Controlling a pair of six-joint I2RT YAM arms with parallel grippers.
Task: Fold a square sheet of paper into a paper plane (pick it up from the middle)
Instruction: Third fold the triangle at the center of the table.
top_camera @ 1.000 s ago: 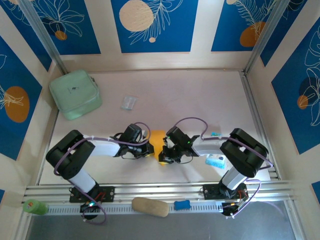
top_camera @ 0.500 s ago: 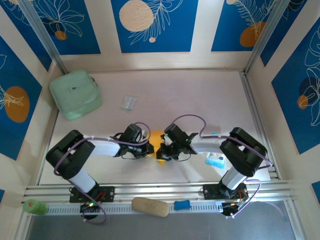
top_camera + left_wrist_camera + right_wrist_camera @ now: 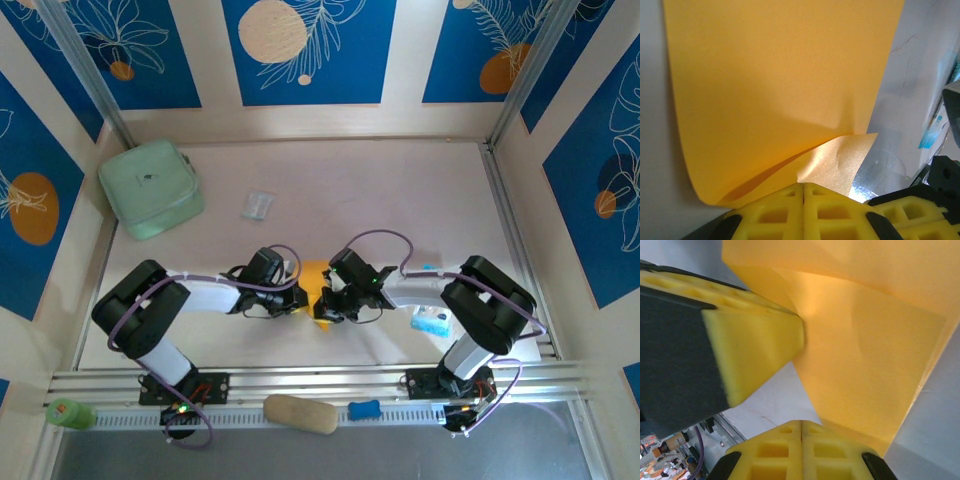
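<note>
The square sheet of paper (image 3: 315, 275) lies on the desk (image 3: 380, 200) between both end effectors. The left end effector (image 3: 804, 192) pinches its curled fold. The right end effector (image 3: 801, 430), closed tight, meets its edge. The overhead view adds a mint-green pouch (image 3: 150, 188), far left of the sheet.

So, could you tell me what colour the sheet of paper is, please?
Plain orange-yellow, with no print; the sheet of paper shows best in the left wrist view.
</note>
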